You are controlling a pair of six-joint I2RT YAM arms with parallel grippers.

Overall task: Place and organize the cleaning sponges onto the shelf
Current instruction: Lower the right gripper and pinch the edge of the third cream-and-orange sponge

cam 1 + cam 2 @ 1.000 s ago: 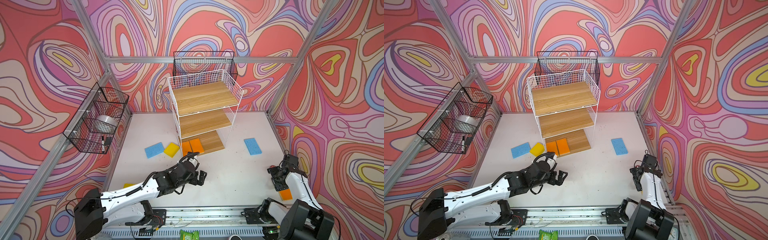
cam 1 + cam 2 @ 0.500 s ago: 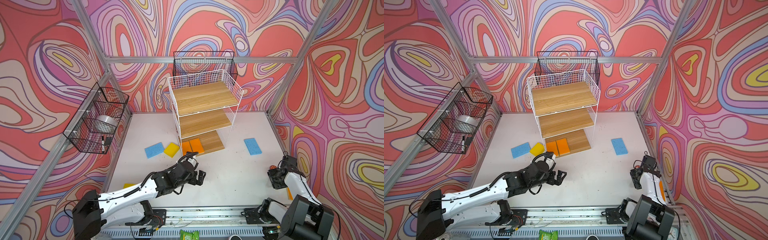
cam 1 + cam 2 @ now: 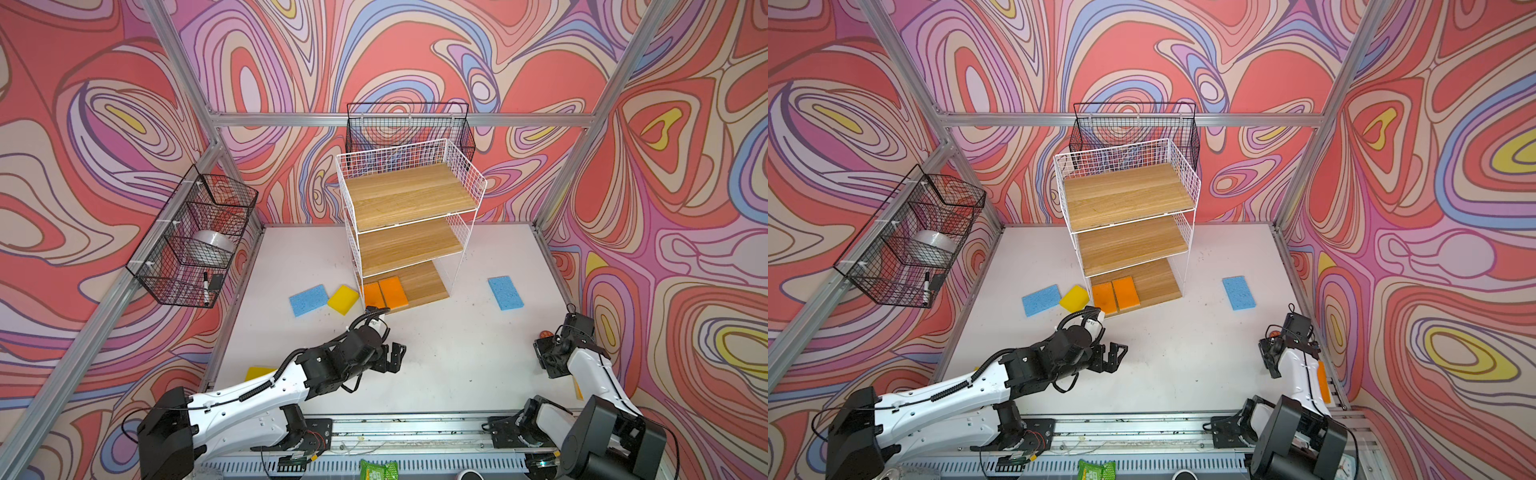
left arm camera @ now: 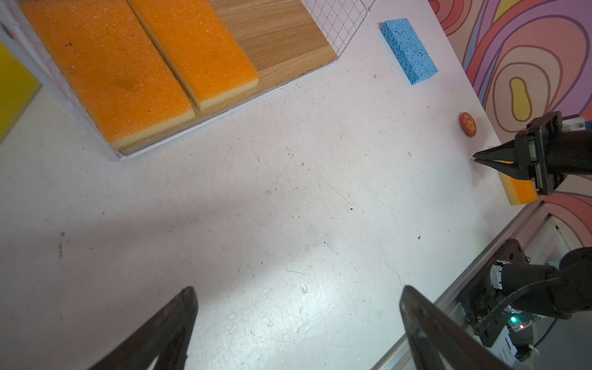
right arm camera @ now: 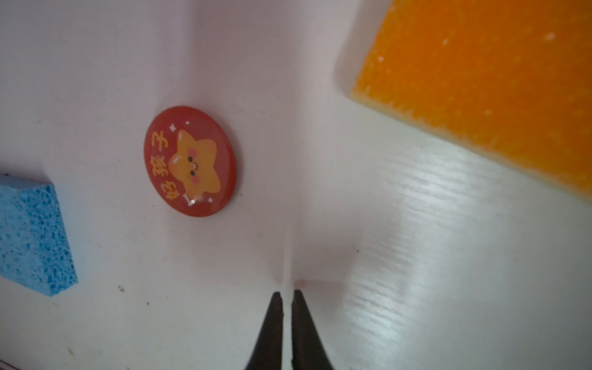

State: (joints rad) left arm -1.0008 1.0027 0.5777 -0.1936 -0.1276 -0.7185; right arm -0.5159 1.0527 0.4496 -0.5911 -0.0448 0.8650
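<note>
Far left, a black wire basket [image 3: 195, 245] hangs on the wall. At the front-left edge of the white table [image 3: 449, 361], a front yellow sponge [image 3: 257, 371] is mostly hidden behind the left arm, so its long axis cannot be told.

The left blue sponge [image 3: 308, 299] is thin and porous. It lies flat with its long axis roughly across the table, slightly slanted. Just beside it, a thick yellow sponge [image 3: 343, 299] sits turned diagonally, one corner toward the shelf [image 3: 411, 199]. The shelf is a white wire grid carrying three wooden boards.

On the left end of the lowest board, the left orange sponge [image 3: 372, 296] and right orange sponge [image 3: 393, 292] lie flat and touching. Their long axes run front to back, orange faces up. Only the left wrist view shows their grainy foam surface and cream lower layer [image 4: 221, 99].

The left gripper [image 3: 392, 357] hovers over bare table in front of the shelf, jaws spread wide with nothing between them.

The right blue sponge [image 3: 505, 293] lies well apart from the shelf, long axis front to back, slightly angled. Near the right edge sits a round red badge [image 3: 545, 333]. Only the right wrist view resolves its glossy face, a yellow star and characters.

The right gripper [image 5: 285, 293] is clenched on nothing, over the table between the badge and the edge orange sponge [image 5: 480, 80]. In a top view that sponge shows only as a sliver [image 3: 1323, 382] beside the right arm, long axis along the table's right edge.
</note>
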